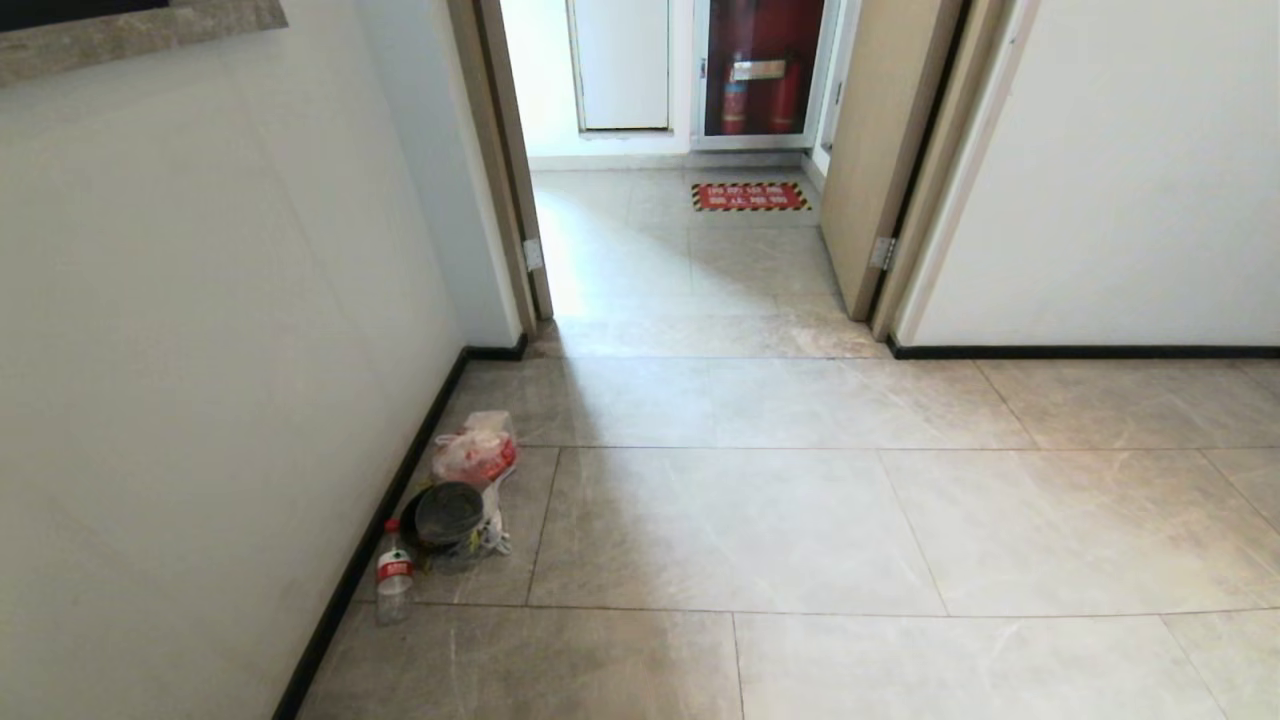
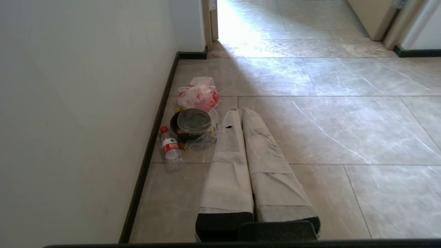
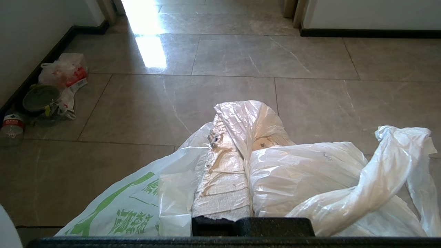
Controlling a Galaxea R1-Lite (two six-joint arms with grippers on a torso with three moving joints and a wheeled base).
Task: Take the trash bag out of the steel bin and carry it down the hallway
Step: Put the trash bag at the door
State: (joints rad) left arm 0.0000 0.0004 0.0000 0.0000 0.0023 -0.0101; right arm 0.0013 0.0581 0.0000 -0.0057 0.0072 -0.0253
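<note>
While neither arm shows in the head view, the wrist views list the nearest items first. Right gripper [image 3: 237, 137]: fingers pressed together, clenched on the trash bag [image 3: 303, 179], thin white plastic with green print, which drapes over both sides of the fingers and hangs above the floor tiles [image 3: 137, 103]. Left gripper [image 2: 237, 113]: taped fingers closed against each other, nothing between them, pointing level over the floor.

Further off, against the left wall's black skirting [image 1: 370, 540]: one clear water bottle [image 1: 394, 575] with a red cap and label, standing upright; just beside it a black bowl [image 1: 449, 512] with a clear lid; touching the bowl on its far side, a pinkish-red clear bag [image 1: 476, 455], knotted.

Beyond, the hallway [image 1: 760, 400] of glossy grey tiles runs to an open doorway with tan frames [image 1: 505, 170]. Farthest: a red floor mat [image 1: 750, 196] with striped edging, lying before a glass-fronted cabinet [image 1: 762, 70] holding red extinguishers.
</note>
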